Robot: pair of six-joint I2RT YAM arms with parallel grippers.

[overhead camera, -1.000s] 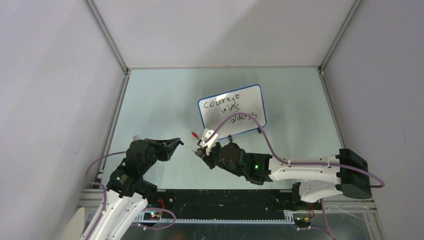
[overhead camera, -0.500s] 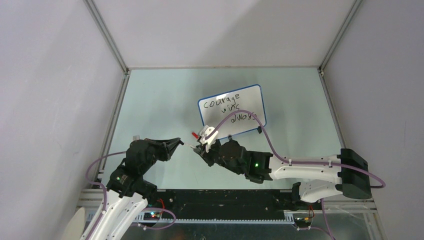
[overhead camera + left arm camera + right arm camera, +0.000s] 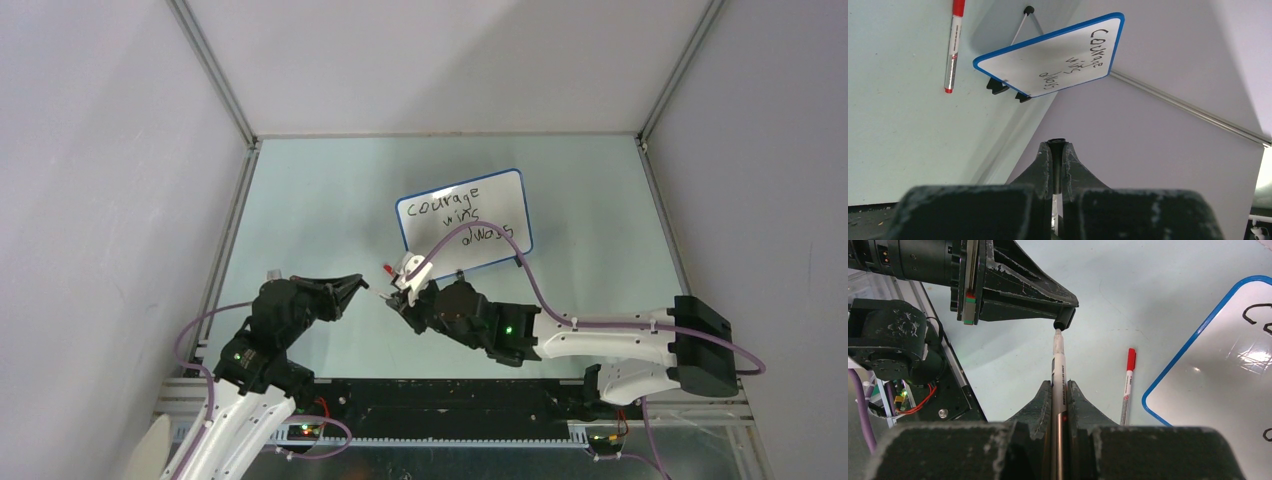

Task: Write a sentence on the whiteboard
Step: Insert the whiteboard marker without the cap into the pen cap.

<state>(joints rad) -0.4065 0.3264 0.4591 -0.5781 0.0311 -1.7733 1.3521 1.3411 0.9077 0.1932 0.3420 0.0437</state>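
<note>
The small white blue-rimmed board [image 3: 425, 238] stands on the pale green table [image 3: 320, 200], bearing the black handwritten sentence [image 3: 462, 215] (three lines). The right pincer [image 3: 1059, 385] grasps a grey marker [image 3: 1059, 362], its tip touching the clenched left pincer [image 3: 1055, 146].

- A pale green tabletop [image 3: 330, 190], matte and plain, fills the middle of the top view.
- Flat grey-lilac walls enclose it: the left panel [image 3: 100, 200] at 9 o'clock, the back panel [image 3: 440, 60] at 12 and the right panel [image 3: 770, 180] at 3.
- Thin metal struts climb the back corners, one at 11 o'clock [image 3: 212, 68] and one at 1 o'clock [image 3: 679, 68].
- A black base plate [image 3: 440, 395] lies at 6 o'clock.
- The light is even and the shadows are soft.
</note>
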